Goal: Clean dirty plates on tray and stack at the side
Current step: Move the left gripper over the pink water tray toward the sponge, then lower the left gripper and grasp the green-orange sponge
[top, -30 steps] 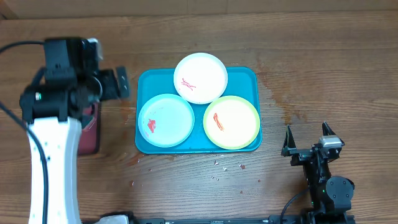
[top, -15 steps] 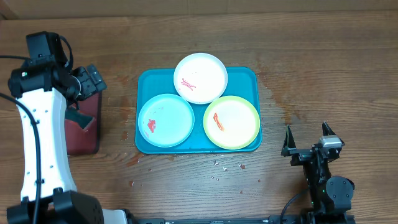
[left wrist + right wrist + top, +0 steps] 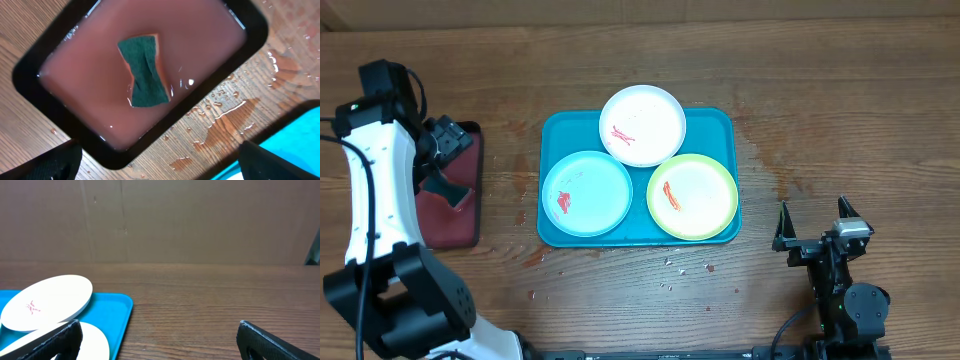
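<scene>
The left gripper hangs with its jaws wide apart and nothing between them, pointing down over a black basin of reddish-brown water. Just ahead of the fingertips a green sponge lies soaking near the middle of the basin. It is slightly folded at its waist and clear of every wall. Neither finger touches it, and how far above the water they stand cannot be told. Beside the basin, on the side facing the other arm, the wooden table is splashed with water.

Beyond that wet patch sits the blue tray with three plates on it. The light blue plate is nearest this gripper. The white plate and the green-rimmed plate lie farther off, the white one overlapping both others. Each carries a red smear, and none has been stacked at the side.

The right gripper is parked past the far end of the tray and well apart from it, jaws wide and empty. The tray and white plate lie ahead and to its left.

The step in hand looks like fetching the sponge, so the cleaning itself seems not yet begun. The next move probably calls for lowering the left fingers into the water, straddling the sponge across its narrow waist and closing on it. The soaked sponge would then go to the nearest plate, and it is likely to drip on the way.
</scene>
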Available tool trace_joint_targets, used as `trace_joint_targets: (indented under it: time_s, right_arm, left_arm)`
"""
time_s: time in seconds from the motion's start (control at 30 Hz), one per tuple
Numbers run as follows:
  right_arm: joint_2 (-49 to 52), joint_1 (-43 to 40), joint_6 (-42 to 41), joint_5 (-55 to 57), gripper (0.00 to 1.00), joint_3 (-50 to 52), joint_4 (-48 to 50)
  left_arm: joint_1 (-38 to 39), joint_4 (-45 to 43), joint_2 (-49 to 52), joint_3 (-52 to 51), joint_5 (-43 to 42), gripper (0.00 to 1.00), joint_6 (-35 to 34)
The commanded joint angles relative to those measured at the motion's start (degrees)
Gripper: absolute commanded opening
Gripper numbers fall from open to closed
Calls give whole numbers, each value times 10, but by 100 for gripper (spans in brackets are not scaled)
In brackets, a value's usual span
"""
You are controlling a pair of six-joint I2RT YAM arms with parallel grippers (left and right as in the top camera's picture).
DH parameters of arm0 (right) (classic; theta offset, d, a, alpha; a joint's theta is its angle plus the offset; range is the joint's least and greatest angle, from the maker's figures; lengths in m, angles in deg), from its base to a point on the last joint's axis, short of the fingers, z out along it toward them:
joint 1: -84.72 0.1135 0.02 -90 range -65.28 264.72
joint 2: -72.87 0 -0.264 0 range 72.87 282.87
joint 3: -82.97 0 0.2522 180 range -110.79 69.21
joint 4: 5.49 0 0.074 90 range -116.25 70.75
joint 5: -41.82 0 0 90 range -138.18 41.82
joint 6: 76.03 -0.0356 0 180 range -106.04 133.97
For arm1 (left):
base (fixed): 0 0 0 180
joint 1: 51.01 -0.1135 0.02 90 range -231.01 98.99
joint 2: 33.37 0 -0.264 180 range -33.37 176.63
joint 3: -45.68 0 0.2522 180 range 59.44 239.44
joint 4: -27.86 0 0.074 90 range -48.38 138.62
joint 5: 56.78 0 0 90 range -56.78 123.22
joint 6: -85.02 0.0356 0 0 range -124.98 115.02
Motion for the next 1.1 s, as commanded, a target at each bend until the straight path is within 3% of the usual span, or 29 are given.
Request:
trace_joint_targets:
  time_s: [0.0,0.97,1.07]
  right_arm:
    - [-6,-1,2,2,100,6,3]
    - [-6,-2,2,2,100,6,3]
    - [-6,-2,2,2,100,6,3]
  left_arm:
    - [3,-2,23,12,9,100,-12]
    - [4,-2,62,12,10,100,-12]
    - [4,-42,62,12,-17,100,-12]
